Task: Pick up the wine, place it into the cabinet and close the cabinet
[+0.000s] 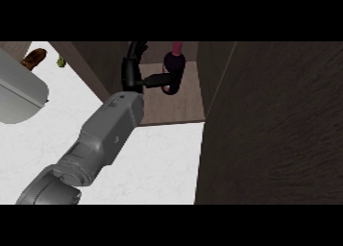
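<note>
The wine bottle (pixel 175 67), dark with a red neck, is inside the open cabinet (pixel 175 108), on its pale wooden shelf. My left hand (pixel 134 72) has reached into the cabinet just left of the bottle, its grey forearm coming up from the lower left. The fingers (pixel 135 52) point up, nearly straight, beside the bottle and not around it. Only the thumb (pixel 157 80) stretches across to the bottle's lower part. My right hand does not show.
The open cabinet door (pixel 280 129), dark wood, fills the right side. A large pale grey rounded object (pixel 14 93) sits at the upper left, with a brown item (pixel 35 57) and a small green item (pixel 60 61) behind it. White counter (pixel 160 163) lies below.
</note>
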`<state>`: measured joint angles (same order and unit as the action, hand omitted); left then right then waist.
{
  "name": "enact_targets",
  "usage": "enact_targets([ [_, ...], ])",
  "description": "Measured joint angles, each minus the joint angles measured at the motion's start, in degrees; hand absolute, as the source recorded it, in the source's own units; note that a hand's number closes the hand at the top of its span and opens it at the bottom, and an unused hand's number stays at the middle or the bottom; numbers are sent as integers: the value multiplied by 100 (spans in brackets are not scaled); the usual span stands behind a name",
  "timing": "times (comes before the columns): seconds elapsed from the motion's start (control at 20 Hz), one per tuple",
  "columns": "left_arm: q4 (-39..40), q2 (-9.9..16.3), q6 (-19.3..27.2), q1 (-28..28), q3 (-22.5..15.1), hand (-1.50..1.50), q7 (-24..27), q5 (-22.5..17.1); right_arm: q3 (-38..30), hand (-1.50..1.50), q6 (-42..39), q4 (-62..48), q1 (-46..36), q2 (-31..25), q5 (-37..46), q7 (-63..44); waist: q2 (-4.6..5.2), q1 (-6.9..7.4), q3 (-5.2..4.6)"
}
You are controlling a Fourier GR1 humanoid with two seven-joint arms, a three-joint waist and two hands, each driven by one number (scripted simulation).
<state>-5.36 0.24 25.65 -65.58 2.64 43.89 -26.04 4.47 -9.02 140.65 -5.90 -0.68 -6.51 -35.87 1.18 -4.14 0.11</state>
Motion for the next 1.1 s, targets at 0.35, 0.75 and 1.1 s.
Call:
enact_targets([
  [0.35, 95, 15, 142, 53, -112, -150, -14, 198, 113, -150, -26, -8, 136, 41, 16, 108, 9, -25, 3],
  [0.75, -11, -9, 114, 178, 22, -150, 226, 155, 187, -150, -82, -9, 193, 38, 32, 209, 22, -43, -2],
  [1.1, -36, -24, -116, 255, 56, -150, 395, 192, 247, -150, -64, -53, 172, 57, 39, 236, 35, -50, -5],
])
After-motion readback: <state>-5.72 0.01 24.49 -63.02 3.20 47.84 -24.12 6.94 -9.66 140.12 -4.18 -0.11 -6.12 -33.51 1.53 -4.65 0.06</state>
